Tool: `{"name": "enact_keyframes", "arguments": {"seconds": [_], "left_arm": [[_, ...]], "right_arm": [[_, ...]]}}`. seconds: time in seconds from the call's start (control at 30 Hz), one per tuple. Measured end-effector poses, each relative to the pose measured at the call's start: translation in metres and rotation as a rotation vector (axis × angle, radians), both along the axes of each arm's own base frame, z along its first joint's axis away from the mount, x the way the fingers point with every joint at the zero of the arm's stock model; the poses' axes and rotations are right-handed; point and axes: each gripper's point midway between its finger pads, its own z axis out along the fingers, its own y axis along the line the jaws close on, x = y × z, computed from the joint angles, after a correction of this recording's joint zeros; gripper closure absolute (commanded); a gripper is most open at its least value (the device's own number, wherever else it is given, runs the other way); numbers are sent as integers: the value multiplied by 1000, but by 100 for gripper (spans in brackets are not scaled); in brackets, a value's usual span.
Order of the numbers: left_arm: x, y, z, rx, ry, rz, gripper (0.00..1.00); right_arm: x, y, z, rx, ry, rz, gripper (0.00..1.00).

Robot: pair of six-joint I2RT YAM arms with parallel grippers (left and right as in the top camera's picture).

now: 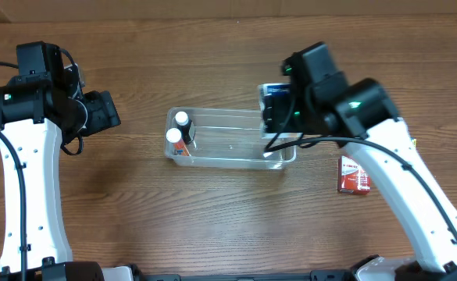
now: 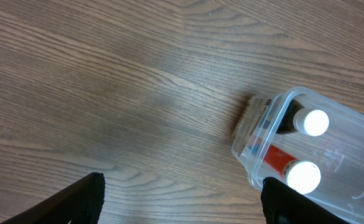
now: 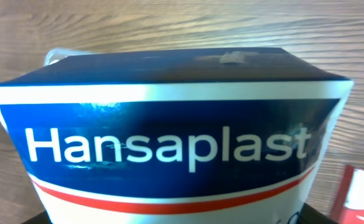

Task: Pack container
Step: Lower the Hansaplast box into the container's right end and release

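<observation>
The wooden bench [image 1: 134,218] carried everything. The right arm [image 1: 392,156] hung over the right end of the clear container [image 1: 228,162], which sat mid-bench, and its jaws were opening around a blue Hansaplast box [image 3: 169,149]. The left arm [image 1: 25,179] hovered off to the left, jaws spread wide over bare wood. To my eye the box wanted lowering flat into the free right half, clear of the rim, and letting go only once it touched bottom. A red box [image 1: 354,175] lay just right of the container. Two white-capped bottles [image 1: 182,119] stood at the container's left end.
</observation>
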Motion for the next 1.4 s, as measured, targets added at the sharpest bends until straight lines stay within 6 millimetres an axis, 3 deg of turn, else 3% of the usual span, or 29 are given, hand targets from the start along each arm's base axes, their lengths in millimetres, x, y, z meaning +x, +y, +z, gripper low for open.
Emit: {"name": "enact_keyframes", "arguments": {"seconds": [0.07,0.1,0.13,0.27,0.5,0.6,0.73,0.9,1.07,1.2,1.27,1.33,1.4], "left_arm": [[0,0,0,0,1,0,18],[0,0,0,0,0,0,18],[0,0,0,0,1,0,18],[0,0,0,0,1,0,18],[-2,0,-1,-1,7,0,18],[-2,0,-1,-1,9,-1,18],[-2,0,-1,-1,9,-3,18],[-2,0,-1,-1,8,-3,18],[-2,0,-1,-1,9,-3,18],[-2,0,-1,-1,9,-3,18],[-2,0,-1,0,10,-7,18],[-2,0,-1,4,10,-18,18],[-2,0,-1,4,10,-18,18]], "right_arm": [[-2,12,-22,-21,56,4,28],[-1,16,-43,-47,112,-3,28],[-1,16,-64,-76,167,-14,28],[-3,15,-115,-144,282,-33,25],[2,12,-154,-116,272,-84,25],[14,-6,-160,-118,258,-137,25],[24,-16,-160,-113,239,-154,24],[27,-15,-159,-112,223,-138,8],[27,-15,-159,-114,222,-135,17],[21,-19,-158,-141,244,-119,16],[24,-21,-136,-158,229,-114,9],[40,-26,-77,-132,82,-138,4],[46,-52,-17,-82,-59,-211,0]]}}
